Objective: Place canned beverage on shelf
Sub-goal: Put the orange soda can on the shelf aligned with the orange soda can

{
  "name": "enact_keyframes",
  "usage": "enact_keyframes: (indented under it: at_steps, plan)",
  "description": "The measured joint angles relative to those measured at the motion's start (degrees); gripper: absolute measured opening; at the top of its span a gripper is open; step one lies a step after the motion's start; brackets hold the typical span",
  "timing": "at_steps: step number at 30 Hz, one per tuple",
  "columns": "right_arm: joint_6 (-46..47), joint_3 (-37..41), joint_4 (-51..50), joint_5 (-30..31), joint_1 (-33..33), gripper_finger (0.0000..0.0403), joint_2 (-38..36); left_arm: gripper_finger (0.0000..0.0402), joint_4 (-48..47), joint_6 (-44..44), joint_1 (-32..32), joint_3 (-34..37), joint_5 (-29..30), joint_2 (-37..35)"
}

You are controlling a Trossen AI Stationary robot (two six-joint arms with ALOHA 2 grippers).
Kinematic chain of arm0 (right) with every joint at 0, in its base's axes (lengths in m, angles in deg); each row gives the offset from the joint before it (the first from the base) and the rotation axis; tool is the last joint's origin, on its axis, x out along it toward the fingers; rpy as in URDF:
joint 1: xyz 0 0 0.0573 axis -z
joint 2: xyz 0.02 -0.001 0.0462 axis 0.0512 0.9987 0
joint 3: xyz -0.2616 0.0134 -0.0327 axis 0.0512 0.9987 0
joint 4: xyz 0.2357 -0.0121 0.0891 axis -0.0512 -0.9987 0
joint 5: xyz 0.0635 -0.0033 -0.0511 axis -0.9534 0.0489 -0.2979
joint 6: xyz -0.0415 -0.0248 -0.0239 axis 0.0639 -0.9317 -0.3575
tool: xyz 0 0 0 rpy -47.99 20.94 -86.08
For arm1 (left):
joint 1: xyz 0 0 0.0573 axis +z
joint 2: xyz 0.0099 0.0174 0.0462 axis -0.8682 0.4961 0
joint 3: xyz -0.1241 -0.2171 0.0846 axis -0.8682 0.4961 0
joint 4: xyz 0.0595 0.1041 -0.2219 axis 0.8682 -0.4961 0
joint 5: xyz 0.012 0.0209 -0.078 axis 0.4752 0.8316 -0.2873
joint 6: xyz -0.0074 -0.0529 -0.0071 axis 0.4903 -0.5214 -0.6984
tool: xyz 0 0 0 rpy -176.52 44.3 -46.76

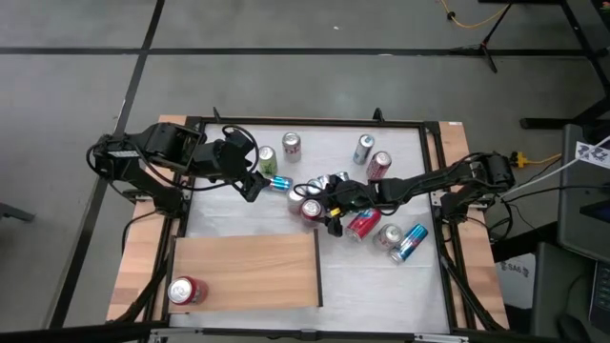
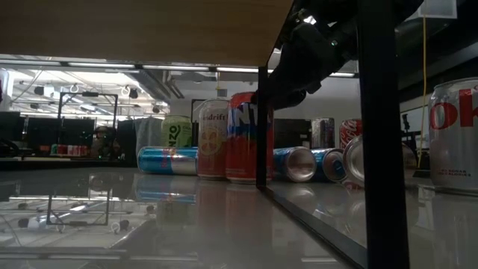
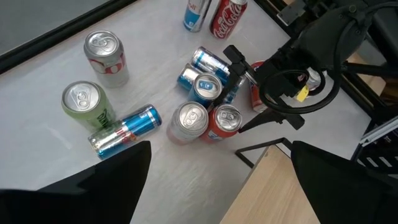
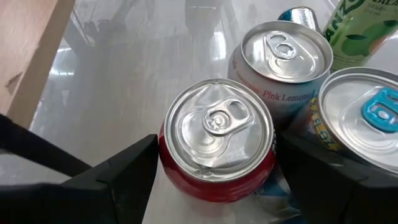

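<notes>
The right claw (image 4: 214,186) stands open astride an upright red can (image 4: 217,140) in the cluster mid-worktop, not yet gripping. It should close squarely on the can's sides, then lift straight up, clear of the pale can (image 4: 283,59) touching it. The left claw (image 1: 253,184) waits open nearby. The shelf (image 1: 253,272) already holds one can (image 1: 186,291).

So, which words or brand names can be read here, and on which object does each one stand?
"Pink Lemon", cut off: pale can behind the red can.
"SALA", partly cut off: green can.
Script logo on a lying red can: too small to read.
Other cans' print: blurred or partly hidden.
</notes>
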Motion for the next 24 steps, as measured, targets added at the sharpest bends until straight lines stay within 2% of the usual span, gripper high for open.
enact_keyframes:
  at_steps: [13, 21, 24]
  plan:
    - [-0.08, -0.07, 3.99, -0.02, 0.02, 0.0314, 2.18, 0.0377, 0.09, -0.01, -0.01, 0.02, 0.00, 0.00]
    - [-0.06, -0.07, 4.58, 0.20, 0.00, 0.0266, 2.62, 0.0377, 0.13, -0.03, -0.01, 0.02, 0.00, 0.00]
    - [-0.06, -0.07, 4.88, 0.17, 0.00, 0.0262, 2.62, 0.0377, 0.13, -0.01, 0.01, 0.02, 0.00, 0.00]
